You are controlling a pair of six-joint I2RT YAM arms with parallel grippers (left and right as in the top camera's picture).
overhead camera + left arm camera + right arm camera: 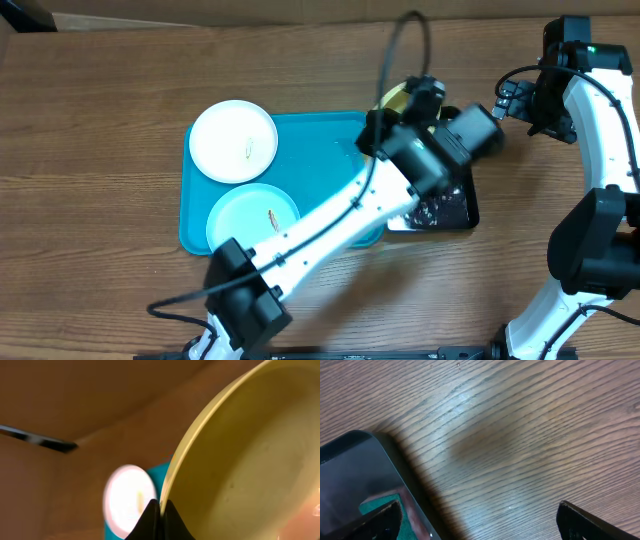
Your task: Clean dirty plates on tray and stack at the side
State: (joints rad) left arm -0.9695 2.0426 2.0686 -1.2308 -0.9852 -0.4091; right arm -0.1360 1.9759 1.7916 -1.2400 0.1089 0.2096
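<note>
My left gripper (161, 511) is shut on the rim of the lime green plate (250, 455), which is tilted up on edge and fills the right of the left wrist view. From overhead only a sliver of that plate (392, 97) shows, beyond the back right corner of the turquoise tray (195, 235). A white plate (233, 140) and a pale blue plate (252, 213) lie flat on the tray, each with a small smear. My right gripper (480, 522) hangs open over bare wood, beside the black tray's corner.
A glossy black tray (447, 212) holding dark bits lies against the turquoise tray's right side, partly under my left arm. In the right wrist view its corner (350, 465) sits at the left. Bare wood table (100, 110) surrounds both trays.
</note>
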